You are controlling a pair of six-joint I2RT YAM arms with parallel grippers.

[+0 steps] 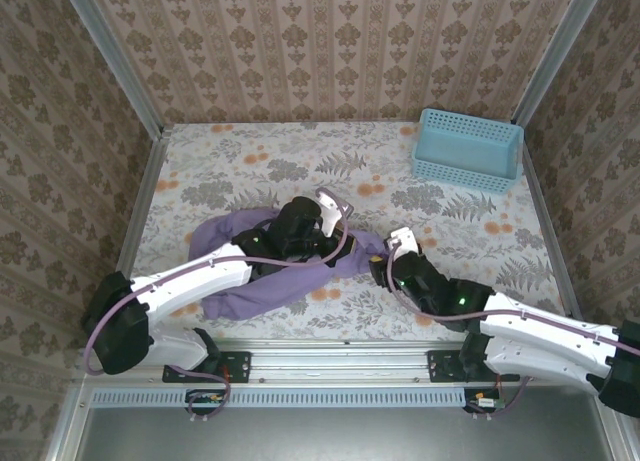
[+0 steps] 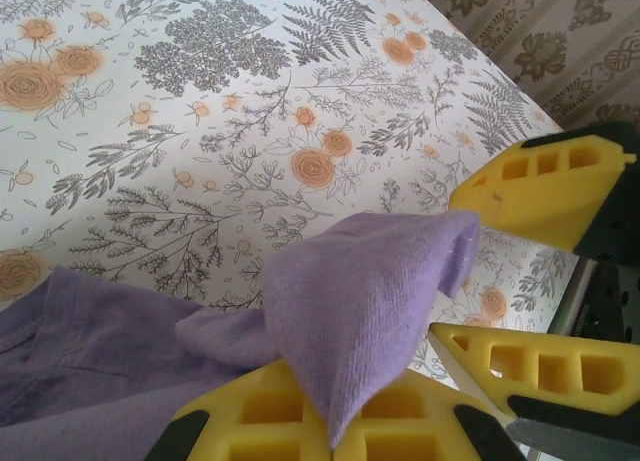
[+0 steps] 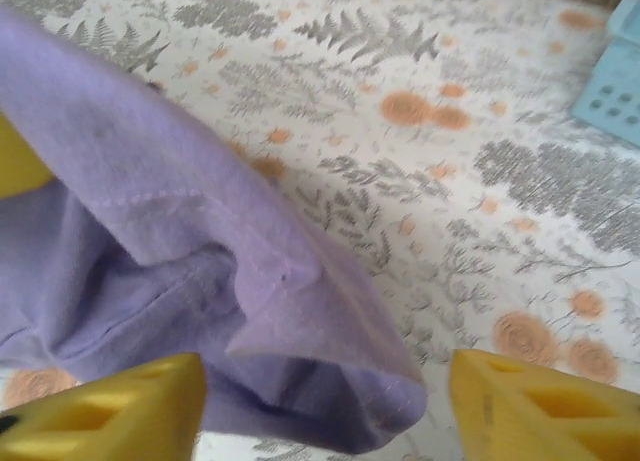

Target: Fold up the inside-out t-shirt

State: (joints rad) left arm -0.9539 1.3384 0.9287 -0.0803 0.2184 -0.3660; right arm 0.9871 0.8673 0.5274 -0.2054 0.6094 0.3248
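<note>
The table (image 1: 250, 161) is the largest thing here, covered in a pale cloth printed with grey ferns and orange flowers, with patterned wallpaper panels (image 1: 330, 41) closing it in on the left, far and right sides.

The inside-out t-shirt (image 1: 255, 296) lies bunched on the near-left part of the table. It is a rumpled lavender heap rather than a flat spread, with one narrow end drawn out to the right toward the middle. No lettering can be made out on the faces that show.

The left arm (image 1: 190, 276) reaches from the near-left corner across the top of the shirt. The right arm (image 1: 540, 331) comes in from the near-right corner, and the two wrists meet at the drawn-out end of the cloth.

The blue basket (image 1: 468, 149) sits in the far-right corner, well apart from the shirt.

The left gripper (image 2: 330, 426) is clamped on a fold of the t-shirt — the purple cloth rises from between its yellow fingers (image 2: 260, 416) and flops over in a peak above the tabletop.

The right gripper (image 3: 325, 401) stands wide, its fingers (image 3: 540, 401) well apart — a hemmed fold of the shirt hangs in the gap between them, and whether either finger touches the cloth cannot be told.
</note>
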